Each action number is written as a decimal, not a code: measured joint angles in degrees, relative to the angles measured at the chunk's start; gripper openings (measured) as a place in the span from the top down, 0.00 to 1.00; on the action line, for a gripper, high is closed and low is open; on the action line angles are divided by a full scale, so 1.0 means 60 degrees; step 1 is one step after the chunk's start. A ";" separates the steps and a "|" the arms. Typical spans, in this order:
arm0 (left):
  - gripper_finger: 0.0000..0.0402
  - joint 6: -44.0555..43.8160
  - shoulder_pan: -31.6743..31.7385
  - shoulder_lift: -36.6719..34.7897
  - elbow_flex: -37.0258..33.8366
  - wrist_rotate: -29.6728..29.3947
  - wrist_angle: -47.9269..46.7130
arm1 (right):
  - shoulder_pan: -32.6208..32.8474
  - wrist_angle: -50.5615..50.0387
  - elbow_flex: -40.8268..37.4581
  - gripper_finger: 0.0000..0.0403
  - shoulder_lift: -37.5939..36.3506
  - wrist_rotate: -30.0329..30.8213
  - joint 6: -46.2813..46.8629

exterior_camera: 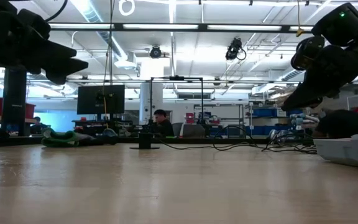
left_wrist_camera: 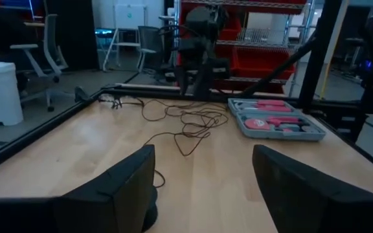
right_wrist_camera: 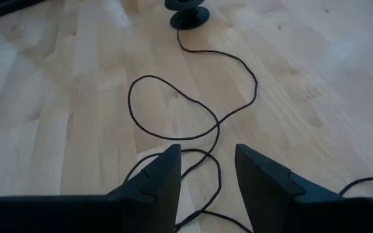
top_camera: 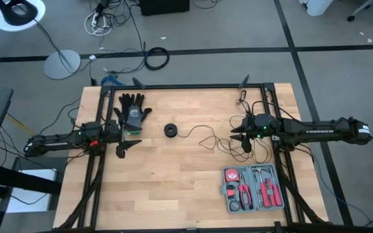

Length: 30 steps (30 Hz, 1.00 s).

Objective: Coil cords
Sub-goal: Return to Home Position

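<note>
The cord is a thin black wire [top_camera: 206, 138] lying in loose loops on the wooden table. It ends in a small round black disc [top_camera: 171, 130], which rests flat on the table. My right gripper [top_camera: 243, 140] is open and hovers above the wire's loops [right_wrist_camera: 173, 116], with the disc [right_wrist_camera: 188, 16] farther ahead of it. In the low view my right gripper [exterior_camera: 298, 99] is well clear of the table. My left gripper [top_camera: 125, 146] is open and empty, to the left of the disc. From its wrist view [left_wrist_camera: 203, 188] the wire [left_wrist_camera: 186, 126] lies ahead.
A pair of black and grey gloves [top_camera: 133, 112] lies left of the disc, at the far left. An open grey tool case [top_camera: 253, 188] with red-handled tools sits at the near right. Black frame rails [top_camera: 193, 87] border the table. Bare wood lies in the near middle.
</note>
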 joint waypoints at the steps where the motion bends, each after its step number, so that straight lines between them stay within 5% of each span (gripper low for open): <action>1: 0.34 -0.0006 0.0000 0.0002 0.0000 -0.0001 -0.0003 | 0.0000 0.0032 0.0000 0.64 -0.0002 0.0002 -0.0049; 17: 0.34 -0.0209 0.0004 0.0083 -0.0004 -0.0029 0.0211 | 0.0000 0.0564 0.0002 0.64 -0.0120 -0.0027 -0.0753; 30: 0.34 -0.0208 0.0004 0.0083 -0.0004 -0.0032 0.0193 | 0.0291 0.0533 -0.0673 0.64 -0.2076 0.0612 0.0377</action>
